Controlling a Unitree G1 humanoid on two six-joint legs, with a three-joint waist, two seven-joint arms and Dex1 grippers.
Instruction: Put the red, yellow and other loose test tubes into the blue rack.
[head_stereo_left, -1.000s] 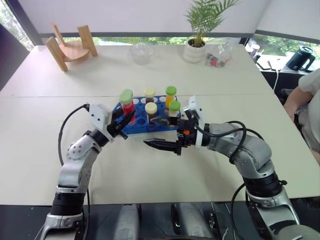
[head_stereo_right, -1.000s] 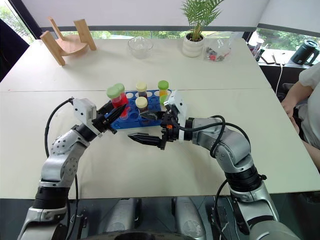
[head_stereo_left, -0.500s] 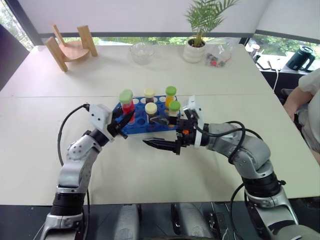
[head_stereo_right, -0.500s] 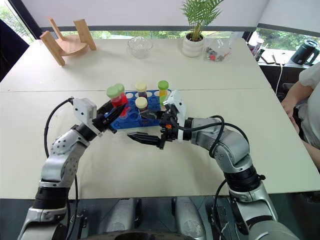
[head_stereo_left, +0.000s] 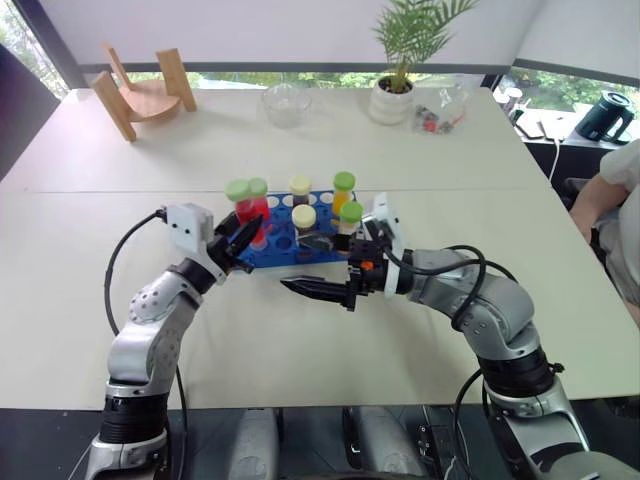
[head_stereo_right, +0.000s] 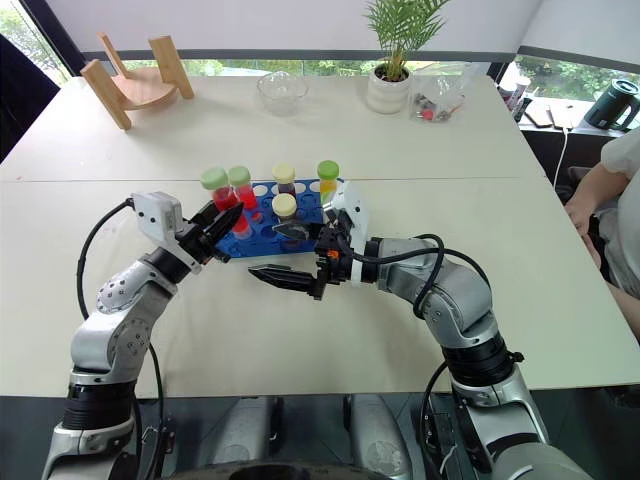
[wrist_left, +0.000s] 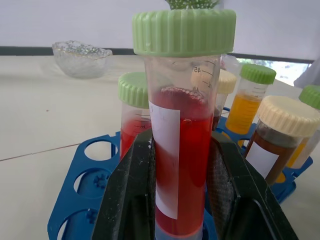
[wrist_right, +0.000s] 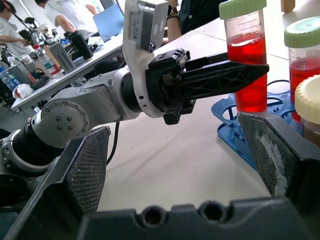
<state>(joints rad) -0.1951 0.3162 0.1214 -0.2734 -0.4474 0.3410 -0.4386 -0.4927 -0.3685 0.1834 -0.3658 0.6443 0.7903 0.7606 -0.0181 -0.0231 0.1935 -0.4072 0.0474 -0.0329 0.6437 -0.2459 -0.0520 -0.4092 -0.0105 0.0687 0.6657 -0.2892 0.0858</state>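
The left gripper (wrist_left: 181, 200) is clamped on a red test tube (wrist_left: 181, 165) with a green cap, its two black fingers (wrist_left: 131, 200) pressed against the tube's sides; the left wrist view shows the red liquid, a white label strip and printed graduations near the top. From the head views the held tube (head_stereo_left: 238, 203) stands roughly upright over the near left end of the blue rack (head_stereo_left: 288, 250), though whether its base has entered a hole or hangs just above the frame cannot be told from any view. The left wrist view also shows a second red tube (wrist_left: 134, 115) just behind the held one, an orange tube (wrist_left: 249, 97) and a brown tube with a cream cap (wrist_left: 272, 140), all standing in the rack, with empty round holes on the near side. The right gripper (head_stereo_left: 322, 265) hovers in front of the rack with its fingers spread wide and nothing between them. The right wrist view looks across at the left arm and the held tube (wrist_right: 246, 65); people, a laptop and bottles sit at another table behind. The head views show a glass bowl (head_stereo_left: 284, 104), a potted plant (head_stereo_left: 392, 95) and a wooden stand (head_stereo_left: 142, 95) at the far edge of the table (head_stereo_left: 300, 340).
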